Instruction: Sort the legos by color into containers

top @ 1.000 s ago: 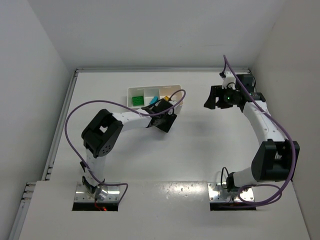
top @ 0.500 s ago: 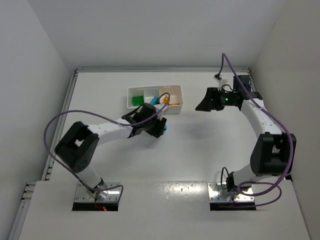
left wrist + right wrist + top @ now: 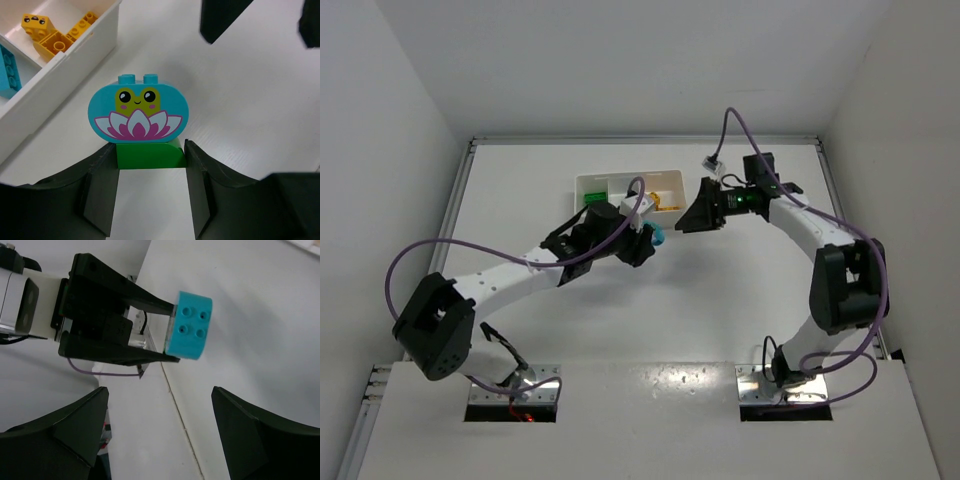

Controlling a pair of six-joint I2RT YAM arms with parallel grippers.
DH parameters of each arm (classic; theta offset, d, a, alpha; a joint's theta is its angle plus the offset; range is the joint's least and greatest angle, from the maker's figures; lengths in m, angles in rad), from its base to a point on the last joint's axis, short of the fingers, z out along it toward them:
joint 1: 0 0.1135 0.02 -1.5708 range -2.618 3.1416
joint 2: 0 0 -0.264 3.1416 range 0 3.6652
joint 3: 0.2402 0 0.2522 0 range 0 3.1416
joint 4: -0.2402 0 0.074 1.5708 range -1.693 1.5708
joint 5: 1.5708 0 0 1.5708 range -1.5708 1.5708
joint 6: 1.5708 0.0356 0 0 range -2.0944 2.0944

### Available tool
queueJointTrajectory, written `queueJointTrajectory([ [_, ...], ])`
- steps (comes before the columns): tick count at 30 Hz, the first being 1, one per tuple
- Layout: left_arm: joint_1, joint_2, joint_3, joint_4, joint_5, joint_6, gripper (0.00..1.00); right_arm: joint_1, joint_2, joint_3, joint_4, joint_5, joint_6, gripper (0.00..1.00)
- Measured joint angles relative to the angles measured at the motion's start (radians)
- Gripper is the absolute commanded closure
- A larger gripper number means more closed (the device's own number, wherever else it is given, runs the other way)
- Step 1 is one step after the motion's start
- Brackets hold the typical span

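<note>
My left gripper [image 3: 646, 246] [image 3: 148, 151] is shut on a green lego [image 3: 148, 155] with a cyan-blue lego [image 3: 138, 111] [image 3: 656, 238] stuck on it; that one bears a frog and lotus print. It holds the pair well above the table, right of the white tray [image 3: 582, 181] [image 3: 67, 67]. The tray holds green legos [image 3: 592, 200] on the left, a cyan-blue one [image 3: 7, 70] in the middle and yellow-orange ones [image 3: 50, 38] [image 3: 668, 206] on the right. My right gripper [image 3: 686, 217] [image 3: 160, 412] is open and empty, facing the held cyan-blue lego [image 3: 189, 325].
The right gripper's dark fingertips [image 3: 220, 16] show at the top of the left wrist view, a short way beyond the held legos. Walls close the table at the back and both sides. Purple cables loop over both arms.
My left arm has stretched out and lifted the held legos up from the table. My right gripper has swung left toward the tray and the held legos.
</note>
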Motion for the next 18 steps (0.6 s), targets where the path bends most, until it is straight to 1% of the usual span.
queueJointTrajectory([
  [8, -0.046, -0.031, 0.0, -0.004, -0.031, 0.006, 0.79, 0.079, 0.08, 0.069, 0.021, 0.009, 0.026, 0.16],
  [18, -0.066, -0.048, 0.008, -0.004, -0.048, 0.028, 0.79, 0.117, 0.143, 0.132, 0.028, 0.036, 0.037, 0.16],
])
